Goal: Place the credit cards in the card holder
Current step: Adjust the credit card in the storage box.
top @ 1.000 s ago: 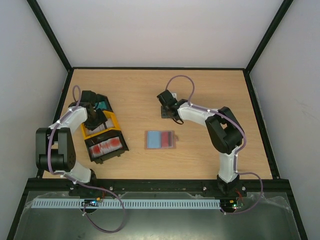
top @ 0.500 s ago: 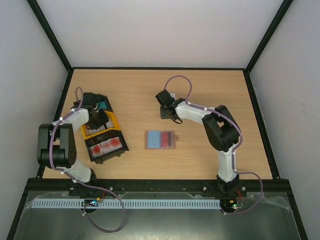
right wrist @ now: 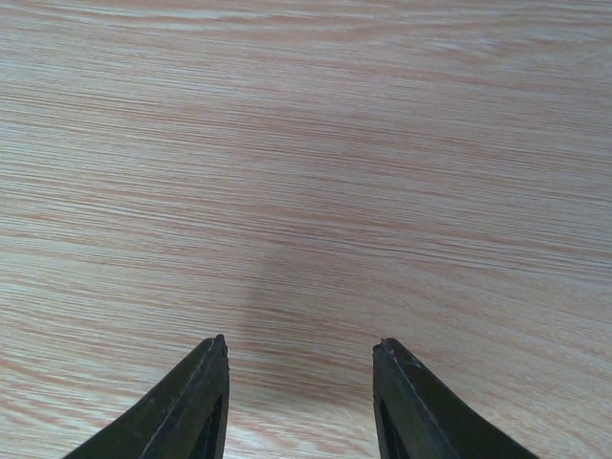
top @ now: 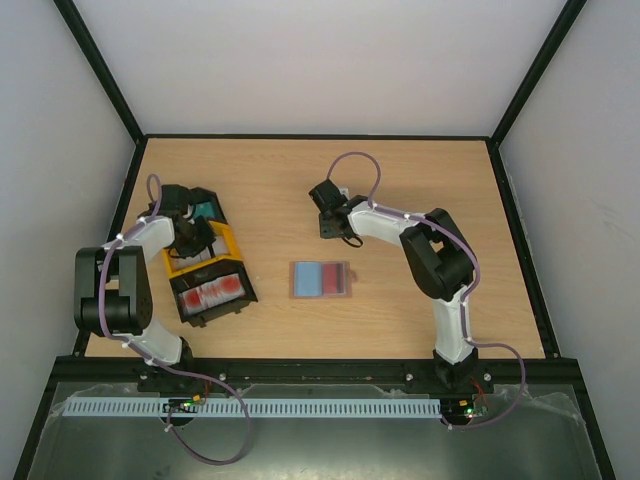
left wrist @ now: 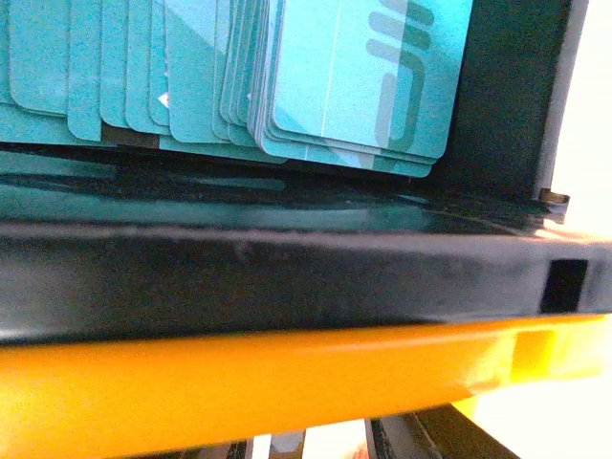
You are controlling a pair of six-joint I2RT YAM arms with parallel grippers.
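Observation:
The card holder lies open on the table's middle, pale pinkish-grey inside, with a blue card and a red card on it. A stack of teal credit cards stands in a black tray; it also shows in the top view. Red-and-white cards fill a nearer black tray. My left gripper hangs low over the trays; its fingers are hidden behind a yellow tray rim. My right gripper is open and empty over bare wood, behind the holder's back edge.
Three trays sit in a slanted row at the left: black with teal cards, yellow in the middle, black with red cards. A black frame rims the table.
My left arm's elbow moved slightly right and the gripper shifted slightly over the trays. My right gripper stayed nearly in place. The card holder has not moved.

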